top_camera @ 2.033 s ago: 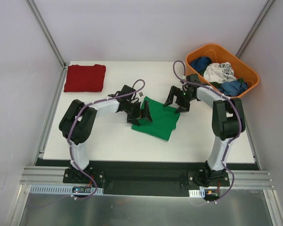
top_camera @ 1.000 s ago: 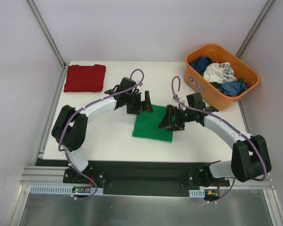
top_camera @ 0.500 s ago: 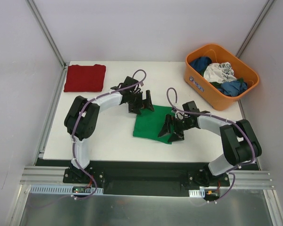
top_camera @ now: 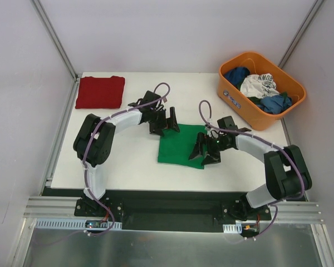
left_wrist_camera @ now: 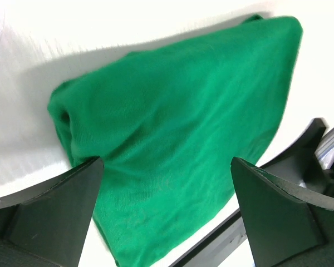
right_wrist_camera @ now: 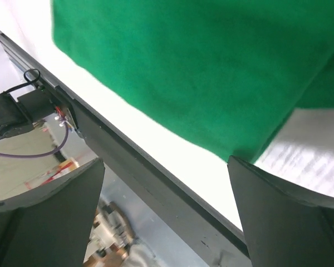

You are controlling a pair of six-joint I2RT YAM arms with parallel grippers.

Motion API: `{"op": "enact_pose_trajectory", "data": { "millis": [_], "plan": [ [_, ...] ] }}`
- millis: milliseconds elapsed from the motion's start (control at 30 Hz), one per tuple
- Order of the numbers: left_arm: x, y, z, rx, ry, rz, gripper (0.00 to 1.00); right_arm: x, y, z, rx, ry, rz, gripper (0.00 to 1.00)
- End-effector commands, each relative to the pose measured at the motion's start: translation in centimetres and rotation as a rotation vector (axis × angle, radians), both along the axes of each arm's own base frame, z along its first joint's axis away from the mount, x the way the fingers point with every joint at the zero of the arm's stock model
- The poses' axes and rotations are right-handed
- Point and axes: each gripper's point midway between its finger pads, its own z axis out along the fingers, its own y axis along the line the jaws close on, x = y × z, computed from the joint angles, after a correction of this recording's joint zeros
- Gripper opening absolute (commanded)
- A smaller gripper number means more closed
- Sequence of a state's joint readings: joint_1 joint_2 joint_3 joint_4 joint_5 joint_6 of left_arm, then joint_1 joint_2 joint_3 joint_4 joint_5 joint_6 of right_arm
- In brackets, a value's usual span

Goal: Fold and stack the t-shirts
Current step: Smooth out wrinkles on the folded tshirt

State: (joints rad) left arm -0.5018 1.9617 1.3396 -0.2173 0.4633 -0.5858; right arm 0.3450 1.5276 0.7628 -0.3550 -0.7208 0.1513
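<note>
white table (top_camera: 128,161), pale walls around. nearest, the right gripper (top_camera: 205,151), jaws spread and empty, sits at the green shirt's (top_camera: 181,146) 4 o'clock edge, likely about to draw away to the right. the green shirt lies folded at table centre. the left gripper (top_camera: 166,123), spread and empty too, is at its 11 o'clock corner. the dark red shirt (top_camera: 100,92) lies folded at the table's 10 o'clock corner, probably the stack base. two seconds back the green lay wider and skewed, with the right gripper on its far side.

White tubular left arm (top_camera: 122,120) and right arm (top_camera: 255,146), each with bulky black joints, a looping purple cable (top_camera: 162,84) and black wedge-shaped fingers (left_wrist_camera: 50,217), on black base plates (top_camera: 97,208) bolted onto the silver aluminium rail (top_camera: 50,208).
</note>
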Motion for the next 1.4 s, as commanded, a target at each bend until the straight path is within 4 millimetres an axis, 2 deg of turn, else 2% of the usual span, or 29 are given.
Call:
{"op": "enact_pose_trajectory", "data": {
  "millis": [0,33,100,133,200,267,367,500,733,867,1033,1067,1133,1167,1233,1267,1300,1367],
  "plan": [
    [-0.2,0.9,5.0,-0.036,-0.126,-0.015,0.99,2.2,-0.8,5.8,-0.024,-0.250,0.020,0.97],
    [-0.3,1.2,6.5,-0.043,-0.163,-0.010,0.99,2.2,-1.4,6.2,-0.056,-0.276,0.011,0.97],
    [-0.7,2.3,6.7,-0.003,-0.191,0.010,0.99,2.5,-2.0,8.3,-0.071,-0.369,-0.005,0.97],
    [-0.9,2.8,7.6,0.004,-0.220,0.022,0.99,2.8,-2.6,8.9,-0.102,-0.405,-0.022,0.97],
    [-1.5,4.2,6.8,0.067,-0.214,0.042,0.99,3.0,-3.4,10.3,-0.121,-0.475,-0.051,0.97],
    [-1.9,5.1,6.4,0.110,-0.208,0.056,0.99,3.4,-4.6,10.8,-0.165,-0.519,-0.089,0.97],
    [-2.5,6.3,4.5,0.177,-0.162,0.075,0.99,3.8,-6.7,11.5,-0.249,-0.581,-0.160,0.97],
    [-2.8,5.8,1.8,0.195,-0.074,0.052,0.99,4.1,-8.1,11.6,-0.291,-0.599,-0.206,0.97],
    [-2.0,3.7,-0.6,0.166,0.017,0.020,0.97,3.8,-8.6,10.9,-0.306,-0.577,-0.208,0.97],
    [-2.1,3.3,-2.4,0.211,0.043,0.020,0.83,3.6,-8.8,10.5,-0.311,-0.563,-0.207,0.97],
    [-4.1,3.0,-5.4,0.311,0.101,0.011,0.67,3.5,-9.1,10.5,-0.316,-0.561,-0.215,0.97],
    [-4.5,3.1,-5.8,0.326,0.111,0.013,0.58,3.5,-9.1,10.5,-0.316,-0.560,-0.217,0.97],
    [-5.2,3.1,-6.9,0.369,0.138,0.029,0.54,3.5,-9.1,10.4,-0.315,-0.576,-0.192,0.97],
    [-5.4,3.0,-7.1,0.381,0.142,0.032,0.47,3.5,-9.0,10.3,-0.311,-0.576,-0.189,0.97],
    [-6.0,3.2,-8.2,0.430,0.166,0.041,0.39,3.6,-8.9,10.1,-0.305,-0.573,-0.184,0.97],
    [-6.0,3.1,-8.2,0.441,0.167,0.044,0.35,3.5,-8.9,9.9,-0.306,-0.569,-0.184,0.97],
    [-6.0,3.3,-8.7,0.463,0.171,0.050,0.26,3.6,-8.9,9.8,-0.306,-0.568,-0.184,0.97],
    [-6.0,3.7,-9.0,0.505,0.169,0.062,0.19,3.5,-9.0,9.6,-0.308,-0.563,-0.184,0.97]
  ]
}}
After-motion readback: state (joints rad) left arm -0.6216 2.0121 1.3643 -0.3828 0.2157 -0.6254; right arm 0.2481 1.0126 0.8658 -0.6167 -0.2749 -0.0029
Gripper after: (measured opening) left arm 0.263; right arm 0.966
